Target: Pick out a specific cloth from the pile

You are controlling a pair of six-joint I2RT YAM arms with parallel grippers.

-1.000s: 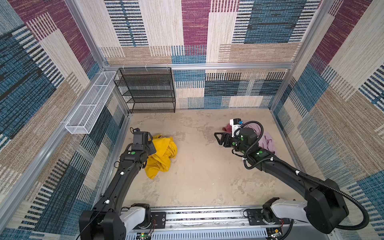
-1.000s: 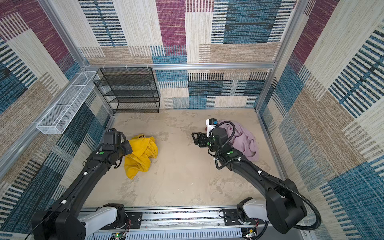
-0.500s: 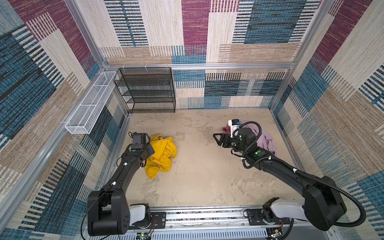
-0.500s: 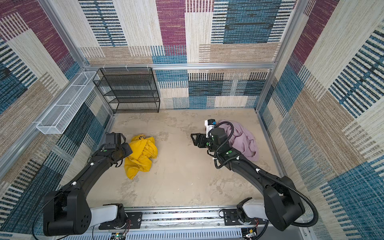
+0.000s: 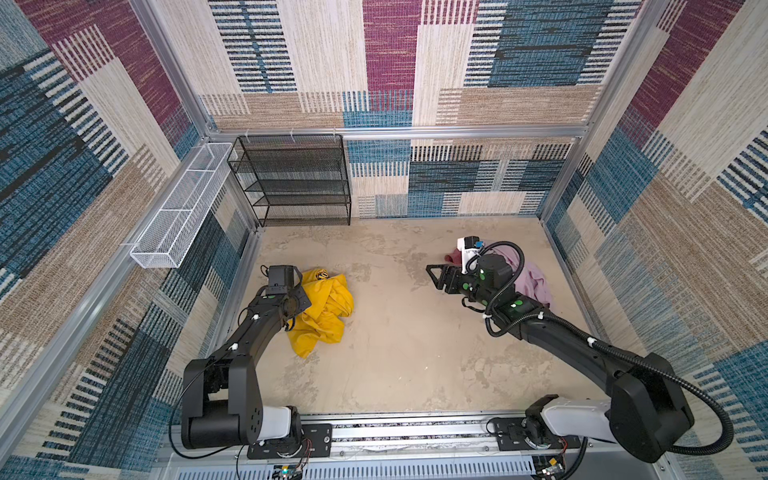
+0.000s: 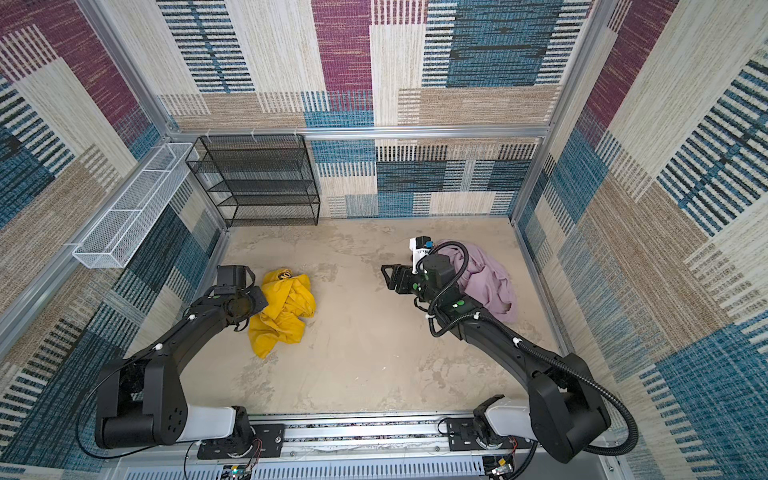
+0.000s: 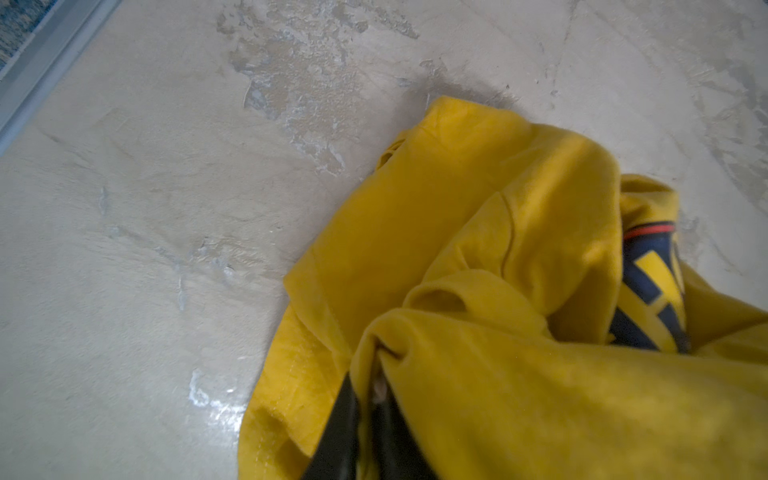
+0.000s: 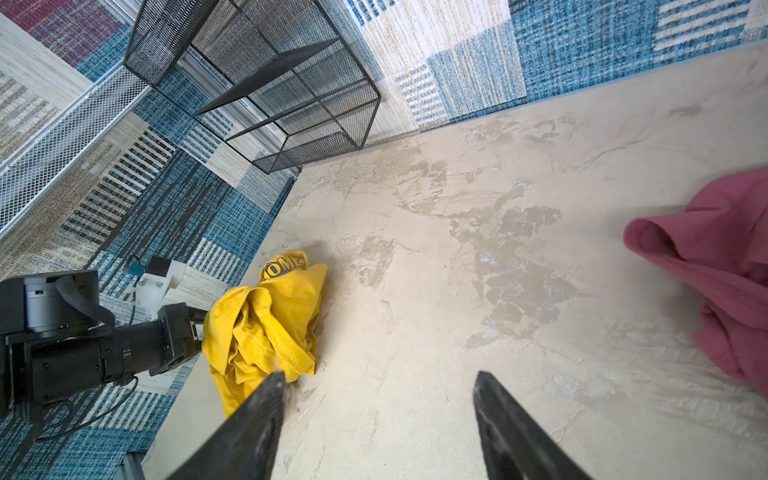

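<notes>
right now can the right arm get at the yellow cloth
Probably, at a stretch: only bare floor lies between the open right pincer and the yellow cloth, though the left pincer sits in the folds.

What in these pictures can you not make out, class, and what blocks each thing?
- Left gripper: the yellow cloth drapes over it in the left wrist view; grip unclear.
- Printed mark: folded, only part readable in the right wrist view.
- Rose-red cloth: cut by the right wrist view's edge; the right arm hides most of it in a top view.
</notes>
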